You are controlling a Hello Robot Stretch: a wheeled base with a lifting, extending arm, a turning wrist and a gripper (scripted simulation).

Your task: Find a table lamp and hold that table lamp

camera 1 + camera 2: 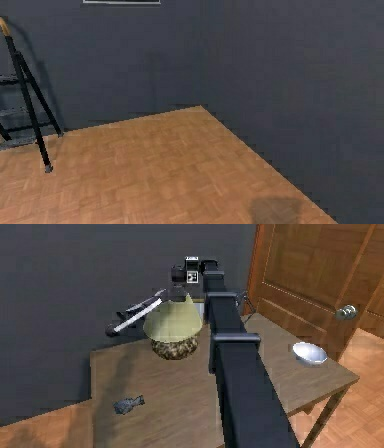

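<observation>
Arm side view: table lamp (172, 322), cream shade over speckled round base, upright, long axis vertical; placed at far-left part of wooden table (120, 374); cannot tell whether base rests on the top or hangs clear of it. Sits just left of dark arm bar (240, 364), right by the bar's far end. Tool (135, 314) pokes out leftward from the white marker squares; thin fingers (150, 302) slant across just above the shade's top rim. Key relation: lamp right below the fingers in the picture, no sideways gap to read; cannot tell if touching, over or beside. Finger spread: cannot tell from this view; cannot tell whether anything is held, with lamp at the far end and table behind it. Judgement: search part looks done; grasp either in hand or close; a lift clear of the table would settle it; risk of tipping the lamp if caught by the shade alone. Elsewhere on table: small dark lump (128, 404) near front-left; silver bowl (309, 352) at right, well apart from lamp; wooden door (320, 274) behind. Forward view: grey wall (250, 80); wood floor (150, 170); black ladder (28, 95) at left.
</observation>
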